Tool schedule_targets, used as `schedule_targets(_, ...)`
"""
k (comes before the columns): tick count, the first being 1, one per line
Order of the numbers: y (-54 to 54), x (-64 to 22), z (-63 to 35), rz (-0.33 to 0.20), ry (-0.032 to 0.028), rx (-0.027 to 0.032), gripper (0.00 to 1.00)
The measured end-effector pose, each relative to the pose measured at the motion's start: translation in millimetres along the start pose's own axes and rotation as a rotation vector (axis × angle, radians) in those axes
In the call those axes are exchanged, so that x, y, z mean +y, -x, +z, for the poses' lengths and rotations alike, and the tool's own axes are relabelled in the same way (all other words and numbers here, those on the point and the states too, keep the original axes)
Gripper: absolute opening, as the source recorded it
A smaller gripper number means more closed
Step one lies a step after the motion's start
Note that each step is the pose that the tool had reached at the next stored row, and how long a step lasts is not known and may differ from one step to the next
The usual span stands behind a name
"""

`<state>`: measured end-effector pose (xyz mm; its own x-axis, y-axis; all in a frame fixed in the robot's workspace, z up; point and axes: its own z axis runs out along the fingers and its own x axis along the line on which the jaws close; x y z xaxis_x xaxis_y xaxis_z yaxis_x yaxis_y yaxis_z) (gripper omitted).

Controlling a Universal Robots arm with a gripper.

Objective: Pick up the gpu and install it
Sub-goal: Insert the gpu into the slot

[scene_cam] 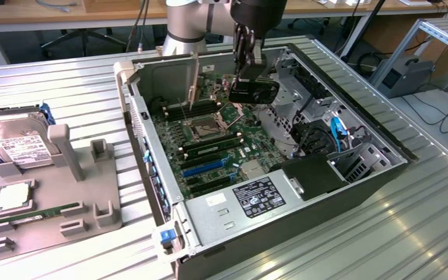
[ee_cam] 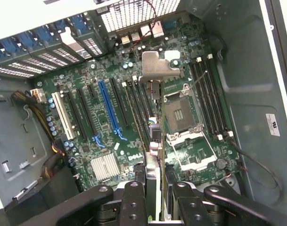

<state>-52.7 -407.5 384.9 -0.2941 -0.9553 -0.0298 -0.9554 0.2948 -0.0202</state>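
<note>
Pinching now with the black metal gripper (ee_cam: 155, 190), closed to a narrow gap on the small flat black rectangular gpu (scene_cam: 254, 91). Holding it edge-on, long silver end bracket (ee_cam: 158, 66) farthest from the gripper, above the green motherboard (ee_cam: 82, 141) inside the open grey computer case (scene_cam: 208, 224), clear of the slots.

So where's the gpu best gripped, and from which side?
Probably across its two flat faces near the upper edge, coming from above: the gpu hangs edge-down over the motherboard, silver bracket at one end, and the gripper pinches it that way.
</note>
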Motion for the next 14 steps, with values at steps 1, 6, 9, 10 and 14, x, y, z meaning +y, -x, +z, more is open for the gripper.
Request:
schedule_targets(1, 0.0, 0.0, 0.0, -0.006, 0.0002, -0.0001, 0.27)
schedule_targets(6, 0.0, 0.0, 0.1, -0.027, 0.0008, -0.0005, 0.27)
schedule_targets(9, 0.0, 0.0, 0.2, -0.041, 0.0012, -0.0008, 0.27)
schedule_targets(10, 0.0, 0.0, 0.2, -0.044, 0.0013, -0.0009, 0.27)
schedule_targets(14, 0.0, 0.0, 0.2, -0.060, 0.0017, -0.0012, 0.27)
